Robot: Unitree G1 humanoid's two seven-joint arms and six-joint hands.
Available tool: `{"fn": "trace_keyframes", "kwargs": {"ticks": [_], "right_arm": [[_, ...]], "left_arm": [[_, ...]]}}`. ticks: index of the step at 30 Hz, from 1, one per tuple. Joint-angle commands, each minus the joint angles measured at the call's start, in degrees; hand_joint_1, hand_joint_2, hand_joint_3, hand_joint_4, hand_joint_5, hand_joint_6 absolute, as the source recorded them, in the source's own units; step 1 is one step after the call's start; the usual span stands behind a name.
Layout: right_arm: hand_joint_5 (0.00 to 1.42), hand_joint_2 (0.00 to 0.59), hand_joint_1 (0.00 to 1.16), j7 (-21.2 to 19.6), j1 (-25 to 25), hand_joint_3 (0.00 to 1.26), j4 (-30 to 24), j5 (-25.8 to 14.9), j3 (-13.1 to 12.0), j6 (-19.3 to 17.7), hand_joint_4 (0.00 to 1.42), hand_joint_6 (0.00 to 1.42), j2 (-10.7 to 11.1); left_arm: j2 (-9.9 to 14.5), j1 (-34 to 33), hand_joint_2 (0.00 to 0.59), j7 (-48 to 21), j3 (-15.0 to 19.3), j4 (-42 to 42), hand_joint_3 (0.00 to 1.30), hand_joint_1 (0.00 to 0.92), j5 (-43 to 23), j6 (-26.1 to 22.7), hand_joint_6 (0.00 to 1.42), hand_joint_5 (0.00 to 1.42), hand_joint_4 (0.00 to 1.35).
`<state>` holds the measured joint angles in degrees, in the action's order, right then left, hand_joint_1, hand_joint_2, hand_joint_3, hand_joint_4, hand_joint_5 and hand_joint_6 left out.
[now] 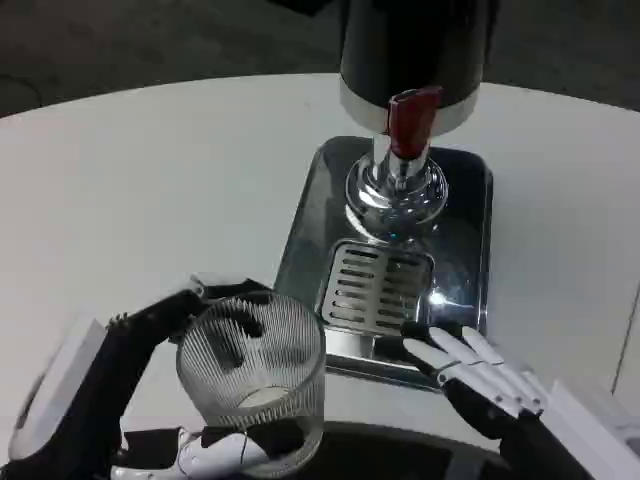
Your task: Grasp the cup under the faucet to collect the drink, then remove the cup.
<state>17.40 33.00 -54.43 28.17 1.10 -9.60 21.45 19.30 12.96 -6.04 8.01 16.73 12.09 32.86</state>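
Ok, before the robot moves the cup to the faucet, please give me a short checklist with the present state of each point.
1. Left hand holds the cup: ok, fingers wrap around it.
2. Cup upright: ok.
3. Cup under the faucet: not ok, it is in front of the tray.
4. Drip grate free: ok.
5. Right hand out of the way: not ok, fingers rest at the tray edge.
6. Red lever position: cannot tell.

Clear ribbed cup [252, 375], upright, near table edge, before chrome faucet [397, 180]
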Motion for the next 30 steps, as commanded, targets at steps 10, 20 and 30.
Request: {"fn": "trace_keyframes", "kwargs": {"ticks": [10,20,30], "right_arm": [[0.0,0.493,0.69,0.0,1.3,0.12,-0.7,-0.1,0.0,-1.3,0.05,0.0,-1.5],[0.0,0.493,0.69,-0.1,1.6,0.13,-0.1,0.3,0.7,-1.1,0.05,0.0,-2.4],[0.0,0.493,0.69,-0.2,1.8,0.13,-0.3,0.7,1.2,-1.1,0.05,0.0,-3.3]], "left_arm": [[0.2,-1.2,0.138,-0.1,-0.3,0.0,0.75,0.66,0.1,1.0,0.77,0.96,0.9],[0.0,-3.6,0.133,1.0,0.3,-2.5,0.75,0.66,0.9,0.9,0.77,0.96,0.89],[1.2,-11.1,0.133,3.8,2.2,-10.5,0.75,0.66,4.0,2.5,0.77,0.95,0.9]]}}
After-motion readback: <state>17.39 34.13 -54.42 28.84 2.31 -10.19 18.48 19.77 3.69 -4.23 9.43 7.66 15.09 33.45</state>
